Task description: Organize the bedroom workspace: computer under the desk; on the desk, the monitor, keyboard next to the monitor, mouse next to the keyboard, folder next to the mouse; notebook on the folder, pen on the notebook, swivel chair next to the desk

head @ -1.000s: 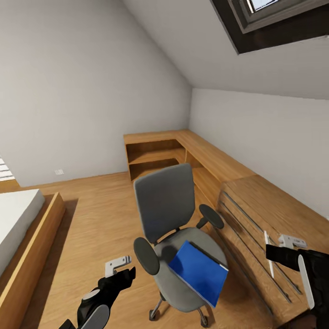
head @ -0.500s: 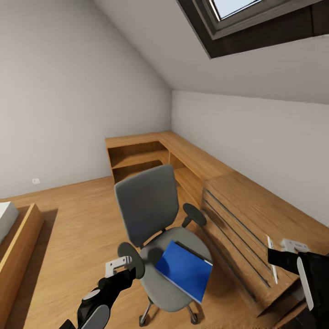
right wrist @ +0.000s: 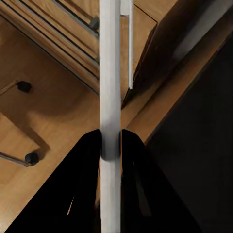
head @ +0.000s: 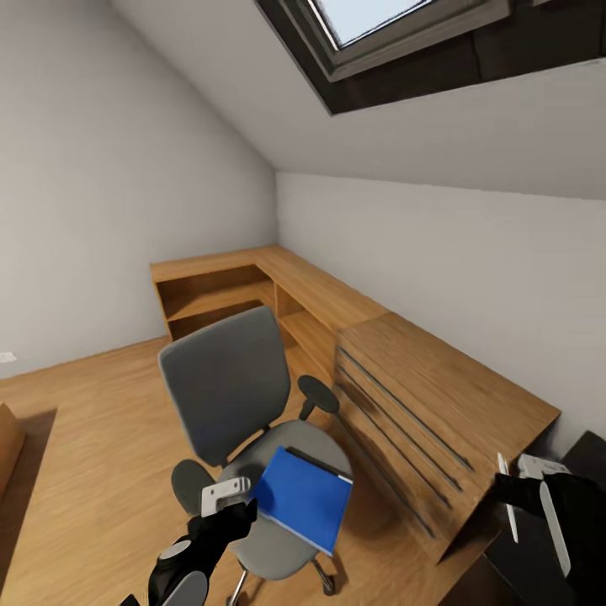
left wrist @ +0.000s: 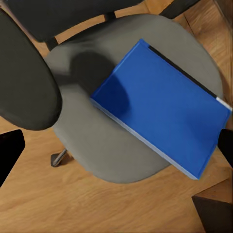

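Observation:
The grey swivel chair (head: 227,396) stands on the wooden floor beside a wooden drawer unit. A blue folder (head: 301,497) lies flat on its seat, and appears from above as the folder (left wrist: 162,109) in the left wrist view. My left gripper (head: 227,505) hovers just left of the folder over the seat's front; its black fingertips (left wrist: 9,153) stand far apart, open and empty. My right gripper (head: 515,490) is low at the right, shut on a thin white pen (head: 505,492); the pen (right wrist: 110,73) runs straight between the fingers (right wrist: 87,165).
A wooden drawer unit (head: 438,387) and a long low shelf unit (head: 244,290) line the right wall and far corner. A dark surface (head: 581,459) sits past the drawer unit's near end. A skylight (head: 396,25) is set in the sloped ceiling. Open floor (head: 76,438) lies left of the chair.
The camera has swung to the right: chair, folder and shelves have slid left in the picture and the bed has nearly left it. Both grippers keep their places and states.

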### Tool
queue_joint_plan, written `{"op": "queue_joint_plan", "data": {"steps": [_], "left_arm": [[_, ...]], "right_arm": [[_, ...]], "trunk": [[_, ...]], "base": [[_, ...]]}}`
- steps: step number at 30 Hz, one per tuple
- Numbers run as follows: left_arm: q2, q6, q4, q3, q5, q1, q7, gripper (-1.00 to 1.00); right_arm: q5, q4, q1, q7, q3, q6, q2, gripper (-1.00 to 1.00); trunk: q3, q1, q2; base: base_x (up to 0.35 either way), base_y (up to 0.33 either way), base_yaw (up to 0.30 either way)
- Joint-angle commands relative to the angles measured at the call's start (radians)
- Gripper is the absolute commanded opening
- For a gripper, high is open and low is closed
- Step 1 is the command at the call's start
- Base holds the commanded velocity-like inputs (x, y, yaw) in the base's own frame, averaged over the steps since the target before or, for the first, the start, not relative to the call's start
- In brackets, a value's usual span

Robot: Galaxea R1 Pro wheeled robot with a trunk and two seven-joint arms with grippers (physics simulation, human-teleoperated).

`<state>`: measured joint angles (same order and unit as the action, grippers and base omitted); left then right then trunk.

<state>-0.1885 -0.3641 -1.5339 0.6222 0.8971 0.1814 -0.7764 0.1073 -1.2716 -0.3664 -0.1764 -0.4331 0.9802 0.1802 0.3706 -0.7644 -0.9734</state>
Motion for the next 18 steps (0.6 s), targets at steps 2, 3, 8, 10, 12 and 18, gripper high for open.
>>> {"op": "queue_joint_plan", "data": {"steps": [2, 3, 8, 10, 12, 18], "left_arm": [[-0.001, -0.002, -0.002, 0.002, 0.005, 0.001, -0.007, 1.00], [-0.001, -0.002, -0.002, 0.002, 0.005, 0.001, -0.007, 1.00], [-0.001, -0.002, -0.002, 0.002, 0.005, 0.001, -0.007, 1.00], [-0.001, -0.002, -0.002, 0.002, 0.005, 0.001, -0.007, 1.00], [-0.002, -0.002, -0.002, 0.002, 0.005, 0.001, -0.007, 1.00], [-0.001, -0.002, -0.012, 0.002, 0.007, 0.001, -0.007, 1.00]], "right_arm": [[0.009, 0.013, -0.001, -0.010, -0.001, -0.002, 0.001, -1.00], [0.010, 0.022, -0.002, -0.008, -0.001, -0.005, 0.002, -1.00], [0.009, 0.052, -0.003, 0.015, 0.001, -0.014, 0.002, -1.00], [0.009, 0.064, -0.004, 0.024, 0.002, -0.027, 0.002, -1.00], [0.009, 0.076, -0.004, 0.034, 0.004, -0.038, 0.002, -1.00], [0.009, 0.087, -0.005, 0.045, 0.014, -0.077, 0.000, -1.00]], "trunk": [[-0.001, 0.000, -0.001], [-0.002, 0.000, -0.001], [-0.006, 0.000, -0.001], [-0.008, 0.000, -0.001], [-0.010, 0.000, -0.001], [-0.015, 0.000, -0.001]], "base": [[0.000, -0.021, -0.254], [0.000, -0.011, -0.254], [0.000, -0.004, -0.254], [0.000, -0.001, -0.254], [0.000, 0.000, -0.254], [0.000, 0.000, -0.253]]}}
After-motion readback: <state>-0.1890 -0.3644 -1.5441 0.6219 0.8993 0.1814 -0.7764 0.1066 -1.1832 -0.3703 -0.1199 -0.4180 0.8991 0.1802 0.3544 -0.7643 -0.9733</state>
